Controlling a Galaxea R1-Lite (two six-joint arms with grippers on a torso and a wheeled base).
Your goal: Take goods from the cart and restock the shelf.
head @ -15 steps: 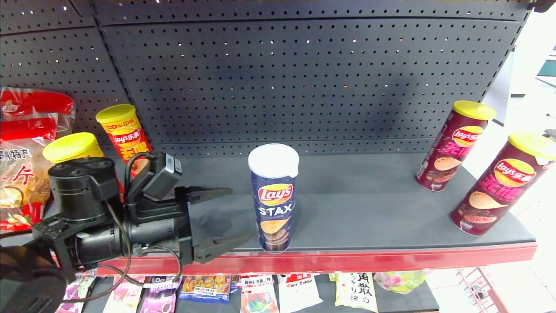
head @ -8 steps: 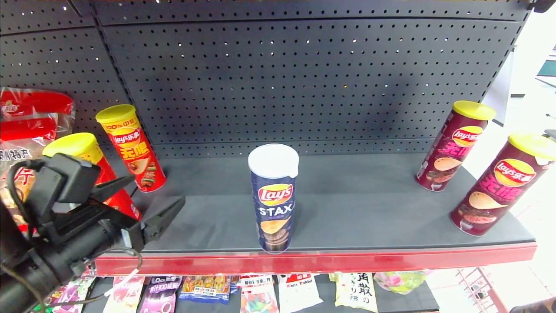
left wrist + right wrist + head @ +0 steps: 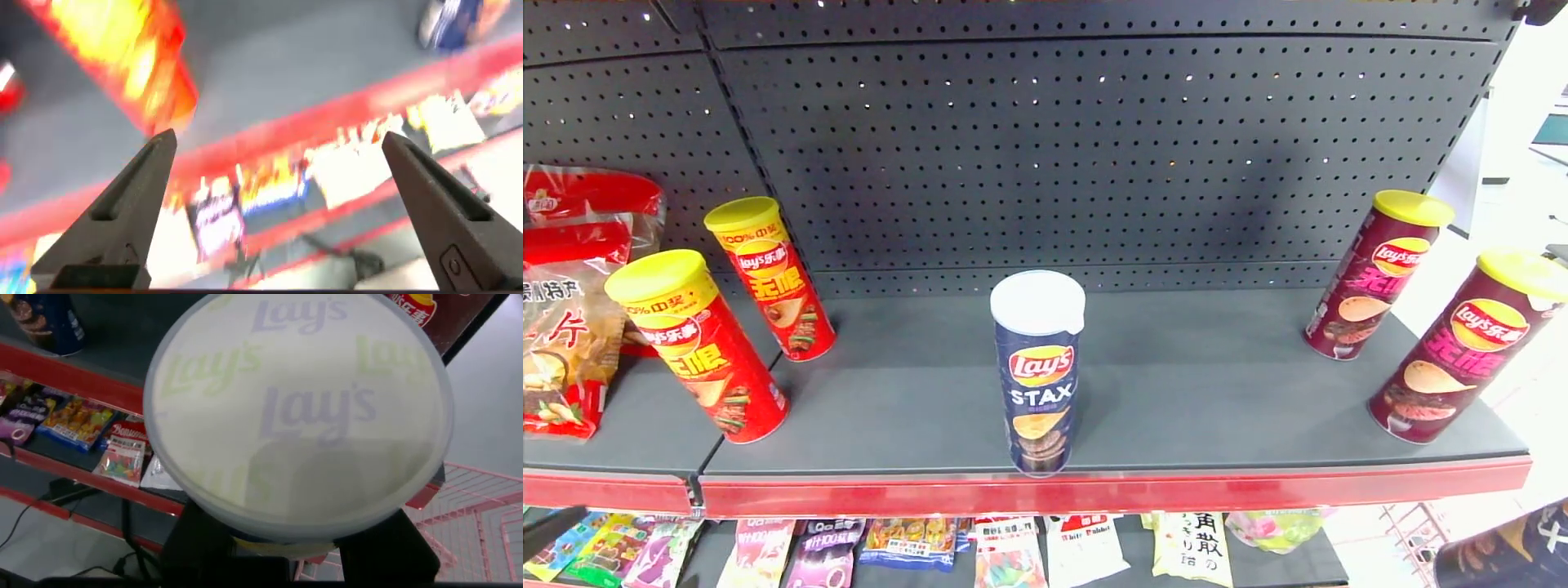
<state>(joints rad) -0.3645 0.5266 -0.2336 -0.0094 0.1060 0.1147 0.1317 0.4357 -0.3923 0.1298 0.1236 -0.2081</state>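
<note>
A dark blue chips can with a white lid (image 3: pixel 1037 376) stands upright at the front middle of the grey shelf (image 3: pixel 1176 392). A second dark can (image 3: pixel 1503 549) pokes in at the head view's lower right corner. Its white lid (image 3: pixel 298 416) sits close under the right wrist camera, and my right gripper (image 3: pixel 290 559) is shut on this can below the lid. My left gripper (image 3: pixel 278 220) is open and holds nothing. It hangs off the shelf's red front edge (image 3: pixel 327 122), near a red can (image 3: pixel 131 49).
Two red cans (image 3: pixel 698 347) (image 3: pixel 768 278) stand at the shelf's left and two maroon cans (image 3: pixel 1376 273) (image 3: pixel 1462 347) at its right. A snack bag (image 3: pixel 564 310) lies far left. Packets (image 3: pixel 1013 551) lie on the lower shelf. A pink cart (image 3: pixel 482 531) is below right.
My left arm has pulled back from the shelf to the left, almost out of the head view, uncovering the front red can. The second dark can has come up into the lower right corner.
</note>
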